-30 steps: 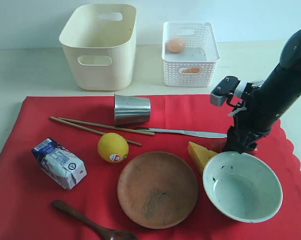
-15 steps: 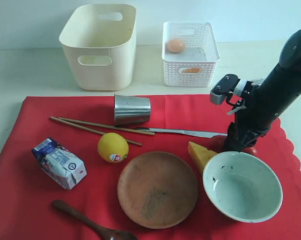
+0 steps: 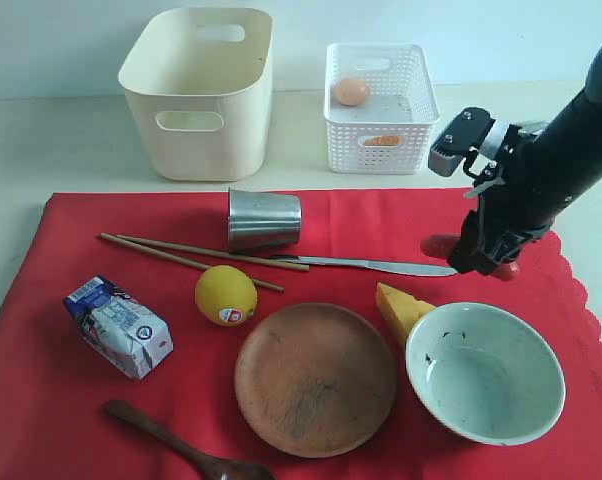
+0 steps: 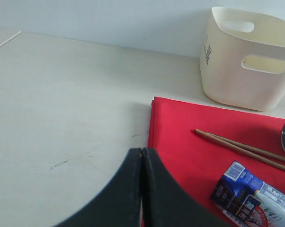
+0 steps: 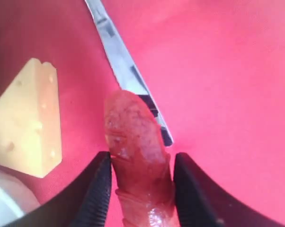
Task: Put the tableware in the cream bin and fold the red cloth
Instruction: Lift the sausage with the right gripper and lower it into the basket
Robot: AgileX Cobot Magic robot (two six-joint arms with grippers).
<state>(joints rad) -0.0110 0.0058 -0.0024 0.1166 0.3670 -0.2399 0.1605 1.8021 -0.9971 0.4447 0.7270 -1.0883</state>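
The red cloth (image 3: 381,215) carries a steel tumbler (image 3: 264,218) on its side, chopsticks (image 3: 191,255), a knife (image 3: 371,265), a brown wooden plate (image 3: 314,378), a pale bowl (image 3: 484,372) and a dark spoon (image 3: 181,450). Behind it stands the cream bin (image 3: 196,95). My right gripper (image 3: 478,262) hangs above the cloth behind the bowl, shut on a reddish sausage (image 5: 138,146) over the knife's end (image 5: 128,75). My left gripper (image 4: 141,153) is shut with nothing in it, above the cloth's left edge (image 4: 150,123).
A white lattice basket (image 3: 381,95) at the back holds an egg (image 3: 350,91). On the cloth also lie a lemon (image 3: 226,294), a blue-white milk carton (image 3: 118,326) and a cheese wedge (image 3: 399,308) touching the bowl's rim.
My right gripper has closed on the sausage beside the bowl and lifted it up and back, off the cloth. The left gripper has not moved.
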